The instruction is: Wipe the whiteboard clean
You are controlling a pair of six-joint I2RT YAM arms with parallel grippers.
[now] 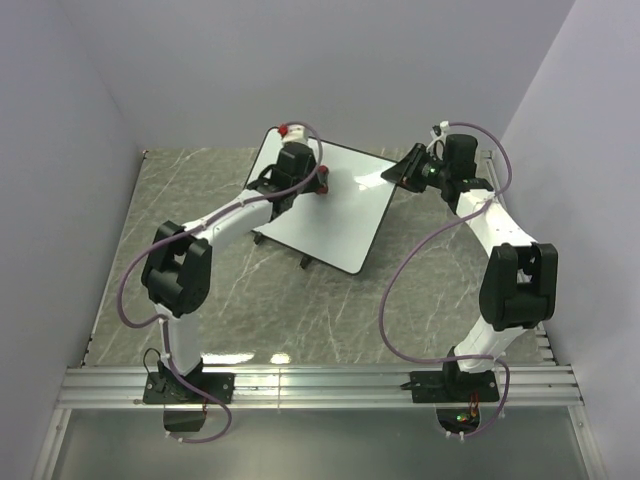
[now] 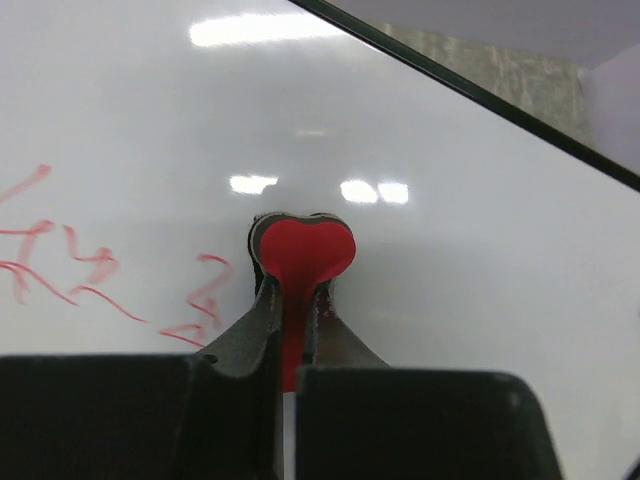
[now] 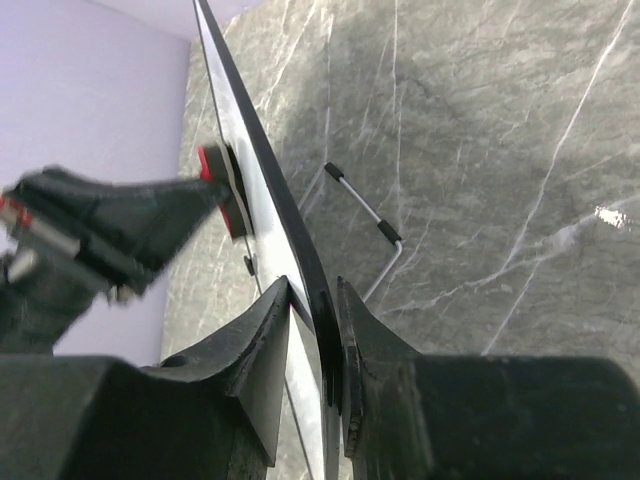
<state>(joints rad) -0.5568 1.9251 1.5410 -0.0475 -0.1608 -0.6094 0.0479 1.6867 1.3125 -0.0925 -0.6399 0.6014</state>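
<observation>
Behind the near aluminium rail (image 1: 320, 385), a grey marbled desk (image 1: 250, 300) runs back to pale lilac walls (image 1: 60, 150). The whiteboard (image 1: 340, 215) sits on its far half, propped at a slant on black feet (image 1: 305, 262), long axis left to right with the right end skewed nearer. The left jaws clench a red-and-black eraser (image 2: 303, 248) at its face beside red scribbles (image 2: 90, 280); the right jaws grasp its far right edge.

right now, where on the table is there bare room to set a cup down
Bare table lies between the whiteboard and the two arm bases, and far left between board and wall. Crowded far right: the right pincer clamps the board's edge there.
</observation>
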